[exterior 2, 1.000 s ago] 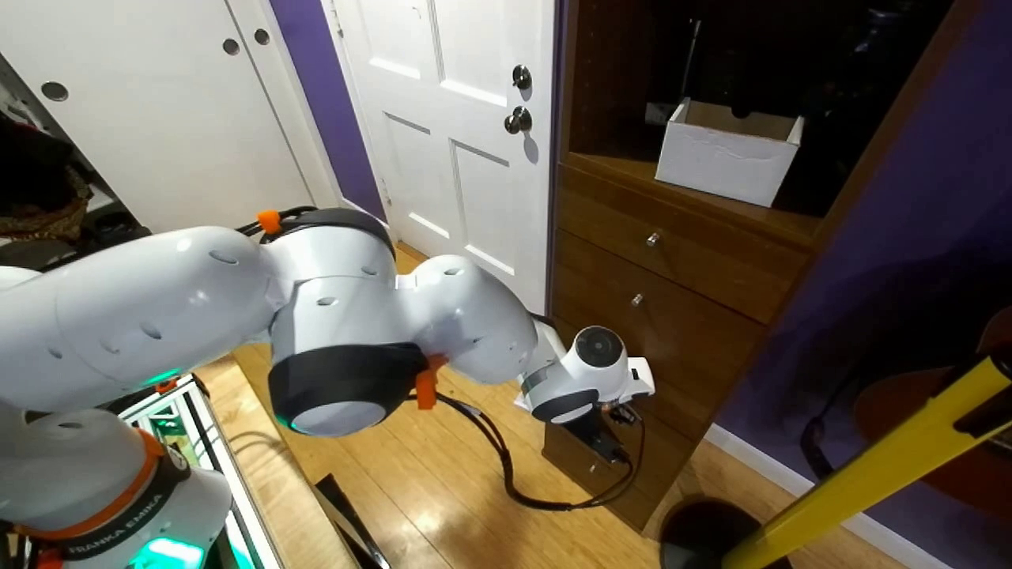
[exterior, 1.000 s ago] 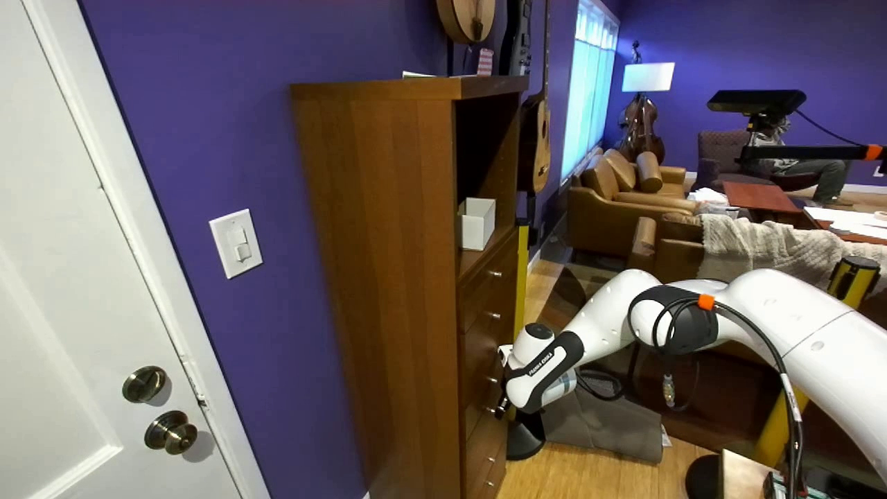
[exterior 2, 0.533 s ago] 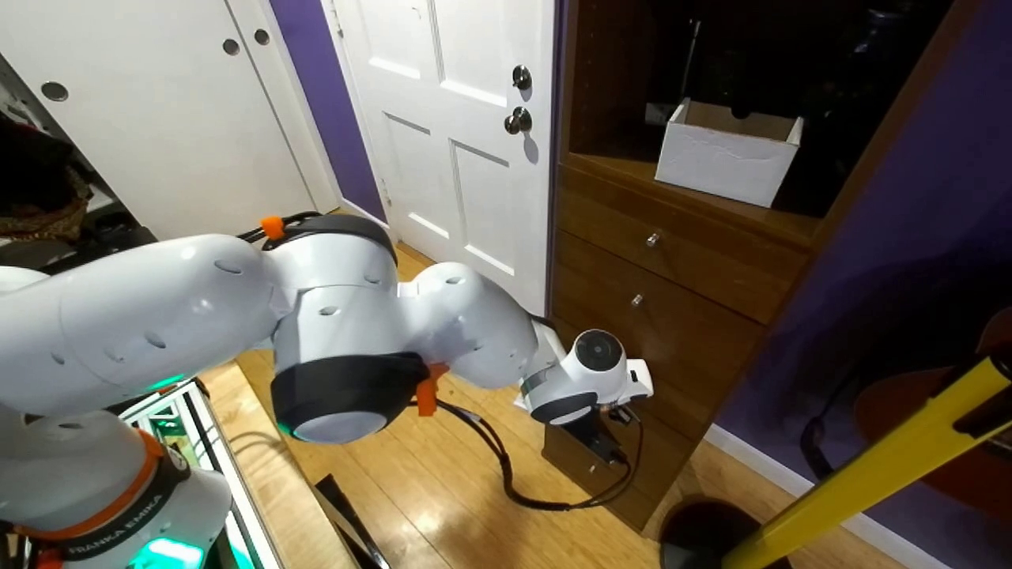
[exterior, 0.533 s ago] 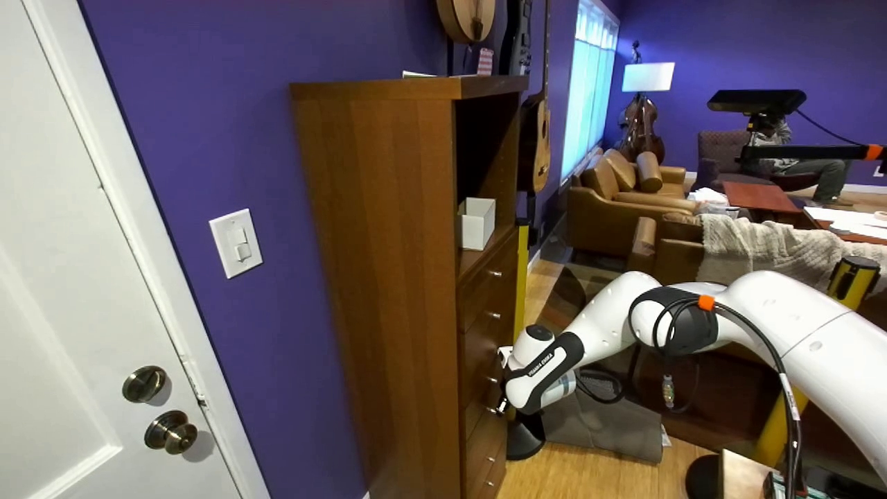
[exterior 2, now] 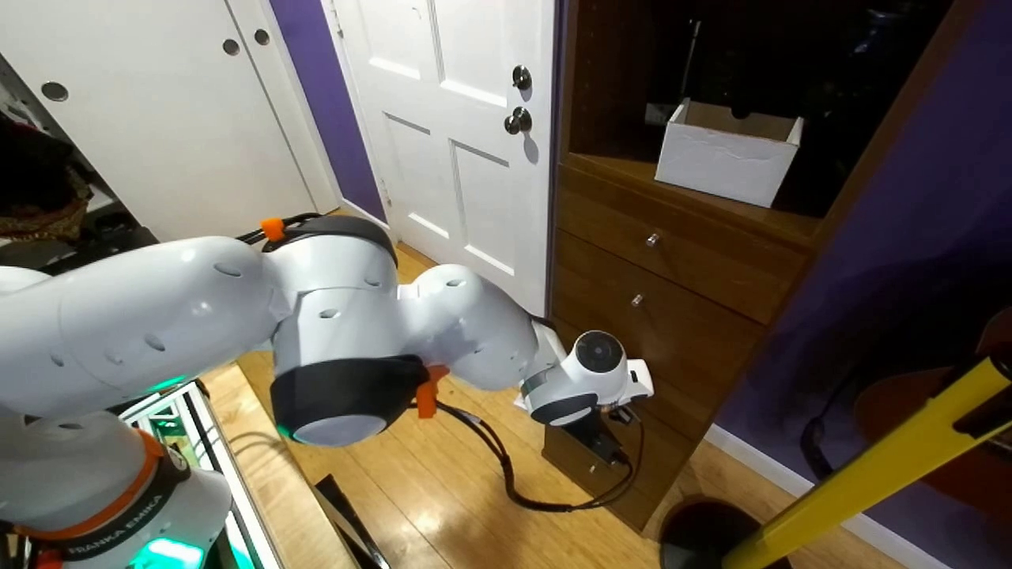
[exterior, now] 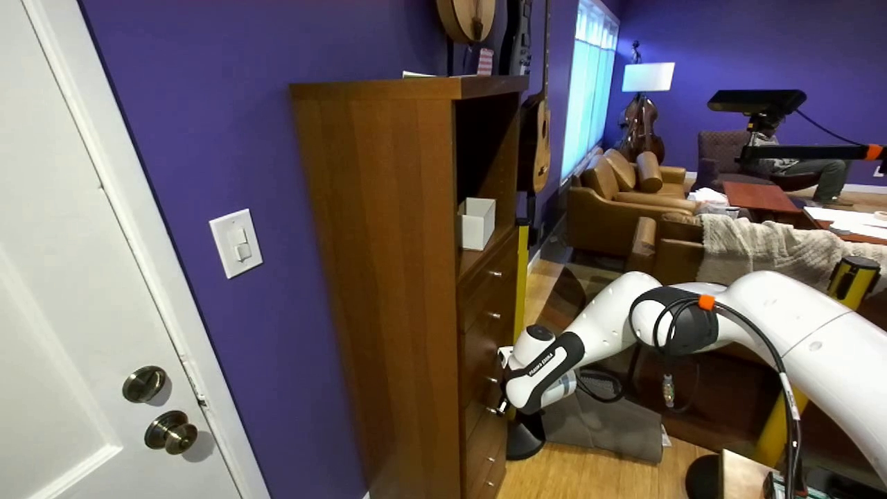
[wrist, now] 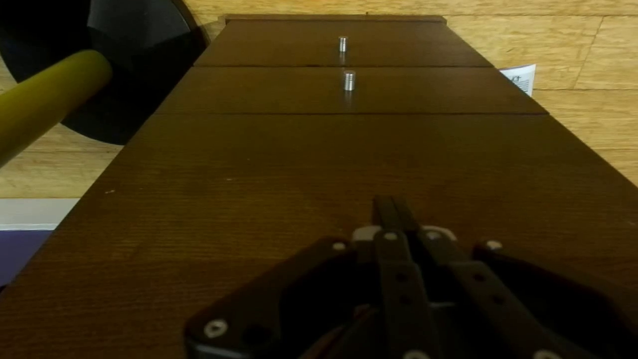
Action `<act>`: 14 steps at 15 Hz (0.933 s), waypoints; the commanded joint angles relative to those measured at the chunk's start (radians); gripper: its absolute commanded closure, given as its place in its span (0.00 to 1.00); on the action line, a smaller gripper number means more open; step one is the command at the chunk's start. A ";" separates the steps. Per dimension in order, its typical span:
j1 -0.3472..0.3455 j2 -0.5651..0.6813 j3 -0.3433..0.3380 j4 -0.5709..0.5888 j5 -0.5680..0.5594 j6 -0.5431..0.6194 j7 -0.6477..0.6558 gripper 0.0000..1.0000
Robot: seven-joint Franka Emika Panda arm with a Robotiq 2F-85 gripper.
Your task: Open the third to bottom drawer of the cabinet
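Observation:
The brown cabinet [exterior: 388, 277] has a column of drawers with small silver knobs, all seemingly closed. In the wrist view the two lowest drawers show knobs, the bottom knob [wrist: 343, 45] and the second knob [wrist: 349, 81]. Above them is the taller third drawer front [wrist: 279, 169]; its knob does not show there. In an exterior view the third-from-bottom knob [exterior: 492, 411] is right at my gripper's tip [exterior: 503, 407]. My gripper [wrist: 394, 202] is shut in the wrist view, with fingertips together at the drawer front. I cannot tell whether they touch the knob.
A yellow pole [exterior 2: 877, 466] with a round black base [wrist: 144, 65] stands close beside the cabinet. A white box [exterior 2: 723, 162] sits on the open shelf above the drawers. The arm's cable [exterior 2: 510, 474] hangs by the lower drawers. A white door [exterior 2: 474, 190] is nearby.
The arm has sunk very slightly since one second ago, and the fingertips look narrower beside the third knob. Since half a second ago it is almost still. The drawers have not visibly moved.

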 commanded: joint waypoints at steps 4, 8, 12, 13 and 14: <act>0.001 0.040 0.010 0.050 0.005 0.016 -0.008 0.49; -0.016 0.058 0.038 0.062 -0.002 0.036 -0.029 0.18; -0.044 0.072 0.078 0.062 -0.011 0.048 -0.058 0.13; -0.046 0.075 0.080 0.065 -0.012 0.050 -0.062 0.18; -0.049 0.080 0.084 0.068 -0.013 0.052 -0.067 0.36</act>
